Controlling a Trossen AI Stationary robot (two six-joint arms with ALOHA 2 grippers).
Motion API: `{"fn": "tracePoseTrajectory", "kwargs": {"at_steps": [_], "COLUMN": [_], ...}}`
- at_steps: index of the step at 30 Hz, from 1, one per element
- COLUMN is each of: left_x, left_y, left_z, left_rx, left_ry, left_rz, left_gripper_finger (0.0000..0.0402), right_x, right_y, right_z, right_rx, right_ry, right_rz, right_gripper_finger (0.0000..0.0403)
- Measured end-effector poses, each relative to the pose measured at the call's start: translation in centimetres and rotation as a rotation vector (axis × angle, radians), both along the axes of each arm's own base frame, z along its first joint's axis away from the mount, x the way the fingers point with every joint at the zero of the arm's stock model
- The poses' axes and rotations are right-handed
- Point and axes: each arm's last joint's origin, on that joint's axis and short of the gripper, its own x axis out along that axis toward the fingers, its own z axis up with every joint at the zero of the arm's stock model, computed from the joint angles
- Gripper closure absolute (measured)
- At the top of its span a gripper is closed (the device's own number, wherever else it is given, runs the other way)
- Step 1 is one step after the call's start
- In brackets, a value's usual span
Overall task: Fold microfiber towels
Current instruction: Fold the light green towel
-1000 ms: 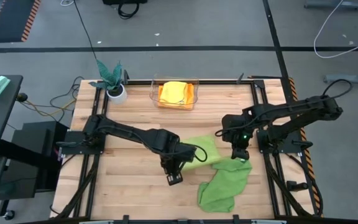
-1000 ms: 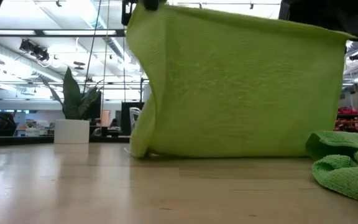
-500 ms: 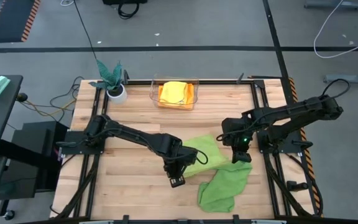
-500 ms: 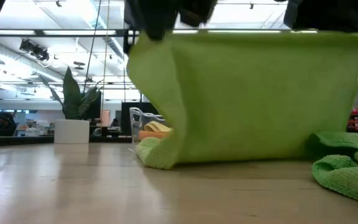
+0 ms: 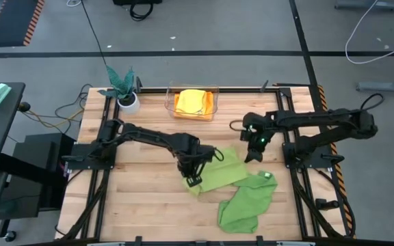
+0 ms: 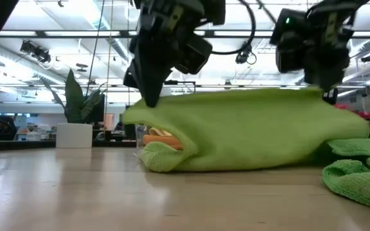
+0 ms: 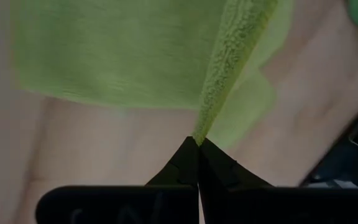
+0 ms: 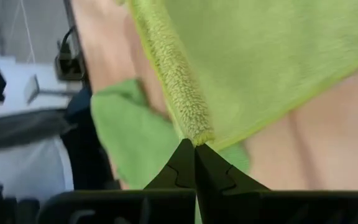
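Across wooden tabletop (image 5: 142, 198), best lowering both pinched edges evenly so lime green towel (image 5: 219, 172) settles flat, left gripper (image 7: 197, 142) clenched on one edge right at its tips, right gripper (image 8: 194, 144) likewise, mid-green towel (image 5: 245, 203) crumpled just beyond; no legible writing anywhere.

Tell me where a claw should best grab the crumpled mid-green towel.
Probably the corner by its white tag, coming from above: the mid-green towel lies bunched on the table, and that corner sits exposed at its far end, clear of the lime towel.
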Motion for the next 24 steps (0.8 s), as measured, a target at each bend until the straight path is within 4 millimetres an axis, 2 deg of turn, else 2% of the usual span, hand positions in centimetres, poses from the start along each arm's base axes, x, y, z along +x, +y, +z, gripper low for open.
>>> {"fn": "tracePoseTrajectory", "kwargs": {"at_steps": [6, 13, 17, 24], "left_x": [-0.5, -1.6, -1.8, -1.8], "left_y": [2.0, 4.2, 5.9, 7.1], "left_z": [0.1, 1.9, 2.4, 2.3], "left_rx": [0.113, 0.190, 0.194, 0.184], "left_ry": [0.048, 0.058, 0.040, 0.031], "left_rz": [0.010, 0.021, 0.017, 0.001], "left_gripper_finger": [0.0400, 0.0400, 0.0400, 0.0400], "right_x": [-0.5, -0.5, -0.8, -0.1], "right_y": [-1.9, -3.8, -4.1, -4.5], "right_z": [-0.5, 0.0, 0.0, -1.4], "right_rx": [-0.039, -0.061, -0.061, -0.061], "right_ry": [-0.023, -0.066, -0.051, 0.013], "right_rz": [-0.068, -0.150, -0.170, -0.170], "right_gripper_finger": [0.0403, 0.0403, 0.0403, 0.0403]}}
